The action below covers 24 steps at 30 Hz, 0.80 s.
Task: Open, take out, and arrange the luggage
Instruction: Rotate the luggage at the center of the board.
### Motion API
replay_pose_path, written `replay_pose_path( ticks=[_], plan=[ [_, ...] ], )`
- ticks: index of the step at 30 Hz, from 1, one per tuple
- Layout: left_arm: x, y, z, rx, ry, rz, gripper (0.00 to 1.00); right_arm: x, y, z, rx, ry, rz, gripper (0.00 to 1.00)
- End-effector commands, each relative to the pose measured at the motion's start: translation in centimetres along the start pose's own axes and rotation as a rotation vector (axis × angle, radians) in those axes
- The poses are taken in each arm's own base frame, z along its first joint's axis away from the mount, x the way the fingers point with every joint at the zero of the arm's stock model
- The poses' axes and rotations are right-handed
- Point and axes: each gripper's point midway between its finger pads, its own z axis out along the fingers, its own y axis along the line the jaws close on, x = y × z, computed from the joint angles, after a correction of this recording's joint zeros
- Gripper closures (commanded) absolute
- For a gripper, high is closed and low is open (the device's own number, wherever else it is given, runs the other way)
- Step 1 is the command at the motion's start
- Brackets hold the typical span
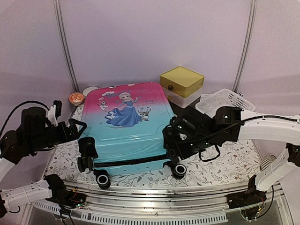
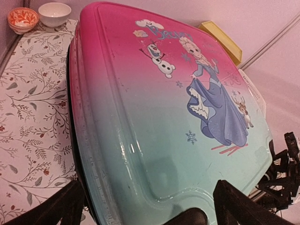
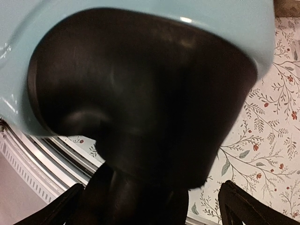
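Pale lilac walls close off the back, and the counter (image 1: 225, 164) wears a white cloth printed with leafy sprigs. Farthest left, the left gripper (image 1: 79, 127) hangs just beside the near-left corner of the luggage (image 1: 129, 122), a small hard-shell suitcase shading from pink to turquoise with a cartoon girl in a blue gown. Its jaws are apart: the left wrist view shows them wide at the lower corners, the shell's edge between them, gripping nothing. Behind that arm, by the wall, sit a small orange-patterned bowl (image 1: 76, 98) and a plain white bowl (image 1: 89, 90).

The luggage lies flat in the middle of the counter, printed side up, black wheels (image 1: 102, 179) toward the near edge. Its two halves meet along the black zipper band (image 1: 126, 161), and no lining or contents show — it reads as fully closed.

At its near-right corner the right gripper (image 1: 172, 140) is low beside the other wheel. Those jaws are also apart, and the black wheel housing (image 3: 140, 93) fills the wrist view between them. Whether they touch it I cannot tell.

Further right stand a yellow-topped drawer box (image 1: 182, 80) and a white plastic mesh basket (image 1: 224, 101), well apart from the left gripper.

By my reading, none of the task is done yet. Unzipping comes first — then lifting the lid, taking things out and arranging them.
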Motion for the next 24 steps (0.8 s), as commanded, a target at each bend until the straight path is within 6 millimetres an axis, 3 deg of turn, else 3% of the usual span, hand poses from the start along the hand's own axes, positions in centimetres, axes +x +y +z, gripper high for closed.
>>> replay_pose_path(
  ticks=[1, 9, 12, 18, 24],
  plan=[
    [0.7, 1.2, 1.0, -0.057, 0.009, -0.021, 0.02, -3.6, 0.1, 1.2, -0.047, -0.075, 0.009, 0.01],
    [-0.3, 1.0, 0.2, -0.05, -0.025, -0.032, 0.02, -14.2, -6.3, 2.0, -0.098, -0.279, 0.116, 0.0],
    [-0.5, 0.7, 0.2, -0.043, -0.023, -0.021, 0.02, -16.9, -8.4, 3.2, -0.057, -0.303, 0.131, 0.0],
    [0.8, -0.2, 1.5, 0.01, 0.027, -0.009, 0.02, -20.0, -13.4, 5.0, 0.007, -0.337, 0.208, 0.0],
    [2.9, -0.7, 2.9, 0.048, 0.1, 0.011, 0.02, -20.7, -13.5, 1.9, -0.01, -0.398, 0.185, 0.01]
  ],
)
